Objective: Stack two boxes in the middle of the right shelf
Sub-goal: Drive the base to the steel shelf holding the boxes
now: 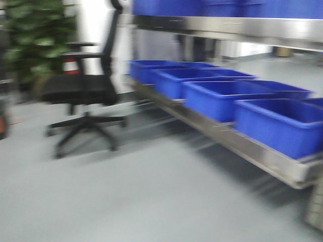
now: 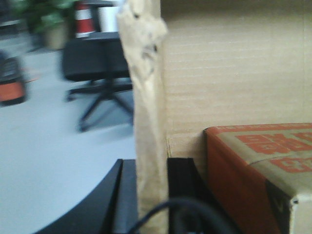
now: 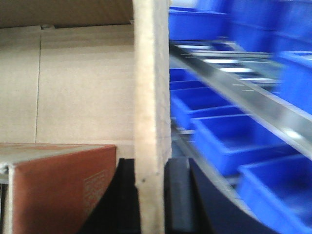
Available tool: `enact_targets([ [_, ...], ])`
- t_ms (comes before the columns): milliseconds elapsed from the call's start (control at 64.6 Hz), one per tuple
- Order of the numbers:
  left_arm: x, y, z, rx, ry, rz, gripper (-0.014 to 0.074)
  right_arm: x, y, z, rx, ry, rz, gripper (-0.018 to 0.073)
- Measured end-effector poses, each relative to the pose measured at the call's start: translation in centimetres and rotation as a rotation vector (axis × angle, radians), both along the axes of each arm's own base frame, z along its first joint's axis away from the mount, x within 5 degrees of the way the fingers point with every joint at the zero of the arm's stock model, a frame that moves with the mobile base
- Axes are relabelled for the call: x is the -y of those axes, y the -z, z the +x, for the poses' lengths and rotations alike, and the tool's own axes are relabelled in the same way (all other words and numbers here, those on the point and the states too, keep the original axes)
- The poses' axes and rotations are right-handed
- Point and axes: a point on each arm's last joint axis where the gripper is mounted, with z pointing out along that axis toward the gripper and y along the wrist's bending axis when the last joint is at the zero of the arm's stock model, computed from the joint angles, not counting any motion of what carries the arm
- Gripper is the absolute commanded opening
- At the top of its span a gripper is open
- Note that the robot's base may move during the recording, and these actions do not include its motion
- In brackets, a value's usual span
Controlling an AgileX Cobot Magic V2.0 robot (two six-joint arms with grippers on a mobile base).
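Left gripper [image 2: 152, 170] fingers closed narrow on the box [image 2: 229, 73] wall. Right gripper [image 3: 152, 168] likewise. Red carton [image 2: 253, 165] inside the box. Right wrist view: shelf [image 3: 263, 105] and bins [image 3: 219, 141] at 3 o'clock, apart from the box.

A crumpled upright wall of the brown box [image 2: 234, 73] runs down the middle, its lower end pinched between the two black fingers [image 2: 181, 178] of the left gripper [image 2: 152, 195]. Right of it, inside the box, sits a carton [image 2: 253, 170] with red print. A dark cable [image 2: 161, 214] crosses the bottom. Left, blurred: a black chair [image 2: 95, 63] on grey floor [image 2: 44, 161], a striped cone [image 2: 85, 19], a plant [image 2: 44, 12]
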Motion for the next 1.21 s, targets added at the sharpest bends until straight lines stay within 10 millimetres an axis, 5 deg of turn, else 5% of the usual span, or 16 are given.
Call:
enact_targets([
  [1208, 0.08, 0.0, 0.09, 0.005, 0.004, 0.0, -0.0111, 0.05, -0.02, 0.02, 0.002, 0.002, 0.0, -0.0154],
])
